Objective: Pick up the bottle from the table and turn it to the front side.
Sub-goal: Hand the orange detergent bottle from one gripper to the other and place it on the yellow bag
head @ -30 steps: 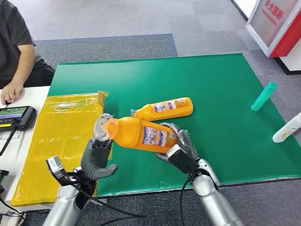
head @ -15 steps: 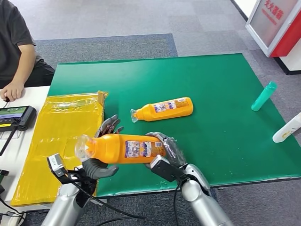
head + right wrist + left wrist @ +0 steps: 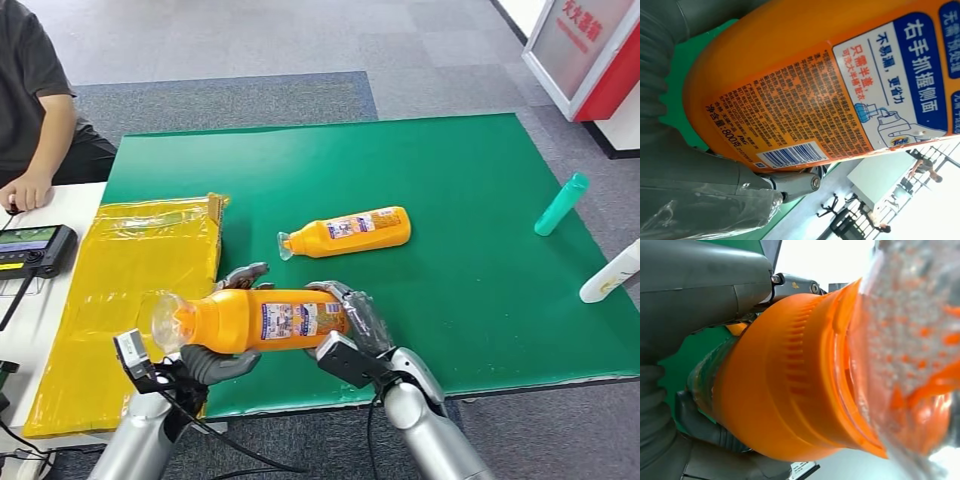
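Start at the right hand (image 3: 355,330): its fingers wrap the base end of the orange bottle (image 3: 264,320), and the right wrist view shows the barcode label (image 3: 791,155) pressed close against a finger. At the left hand (image 3: 219,355), the fingers curl around the neck end, cupping it from below, just behind the clear cap (image 3: 167,322); the left wrist view shows the ribbed orange neck (image 3: 791,375) lying between thumb and fingers. You see the bottle held horizontally by both hands, off the surface, above the near edge of the green mat (image 3: 453,180). A second orange bottle (image 3: 347,231) lies on the mat beyond it. A yellow bag (image 3: 128,280) lies to the left.
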Tool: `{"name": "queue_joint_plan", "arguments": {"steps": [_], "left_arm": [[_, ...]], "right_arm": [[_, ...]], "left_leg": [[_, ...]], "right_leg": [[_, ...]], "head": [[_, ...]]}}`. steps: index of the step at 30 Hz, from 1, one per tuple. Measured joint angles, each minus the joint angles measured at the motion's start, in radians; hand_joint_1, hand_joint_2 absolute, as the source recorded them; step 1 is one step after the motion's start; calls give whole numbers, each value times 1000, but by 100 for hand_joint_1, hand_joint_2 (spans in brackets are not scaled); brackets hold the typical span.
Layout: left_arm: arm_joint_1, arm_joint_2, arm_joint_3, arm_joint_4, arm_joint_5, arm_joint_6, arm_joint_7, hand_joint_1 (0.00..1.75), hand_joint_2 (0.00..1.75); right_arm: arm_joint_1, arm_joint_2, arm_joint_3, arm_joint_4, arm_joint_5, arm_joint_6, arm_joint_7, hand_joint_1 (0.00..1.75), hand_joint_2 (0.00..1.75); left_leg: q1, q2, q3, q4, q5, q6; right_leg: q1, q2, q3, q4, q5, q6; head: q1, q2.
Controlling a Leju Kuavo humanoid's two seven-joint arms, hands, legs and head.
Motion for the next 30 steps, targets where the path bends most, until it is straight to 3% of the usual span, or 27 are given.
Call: {"name": "queue_joint_plan", "arguments": {"steps": [1, 3, 8, 9, 12, 13, 20, 26, 30], "left_arm": [[-2, 2, -4, 0, -9, 0, -1, 141, 175], [-7, 5, -10, 0, -18, 3, -2, 173, 175], [-16, 7, -17, -3, -31, 23, -3, 175, 175], [-16, 8, -17, -6, -34, 30, -3, 175, 175], [-14, 8, -21, -18, -45, 60, -3, 175, 175], [-12, 7, -23, -23, -51, 74, -3, 175, 175], [33, 6, -28, -107, -181, 316, -3, 175, 175], [58, 10, -26, -152, -227, 379, 0, 175, 175], [77, 9, -25, -192, -400, 611, 52, 175, 175]], "right_arm": [[0, 0, 0, -3, -3, 0, 0, 175, 175], [0, -1, -1, -6, -8, 0, 0, 175, 175], [3, -4, -2, -14, -15, 4, 0, 175, 175], [4, -4, -2, -16, -16, 6, 0, 166, 175], [10, -5, -3, -25, -17, 10, 0, 36, 175], [13, -5, -4, -29, -18, 10, 0, 1, 175], [40, -8, -25, -102, -36, -6, 0, 0, 175], [53, -13, -37, -149, -37, -12, 1, 0, 175], [87, -17, -55, -199, -30, -32, 13, 0, 175]], "left_leg": [[0, 0, 0, 0, 0, 0], [0, 0, 0, 0, 0, 0], [0, 0, 0, 0, 0, 0], [0, 0, 0, 0, 0, 0], [0, 0, 0, 0, 0, 0], [0, 0, 0, 0, 0, 0], [0, 0, -1, 0, 0, 0], [0, 0, 0, 0, 0, 0], [0, 0, -1, 0, 0, 0]], "right_leg": [[0, 0, 0, 0, 0, 0], [0, 0, 0, 0, 0, 0], [0, 0, 0, 0, 0, 0], [0, 0, 0, 0, 0, 0], [0, 0, 0, 0, 0, 0], [0, 0, 0, 0, 0, 0], [0, 0, -1, 0, 0, 0], [0, 0, -1, 0, 0, 0], [0, 0, -1, 0, 0, 0]], "head": [[0, 0], [0, 0], [0, 0], [0, 0], [0, 0], [0, 0], [0, 0], [0, 0], [0, 0]]}}
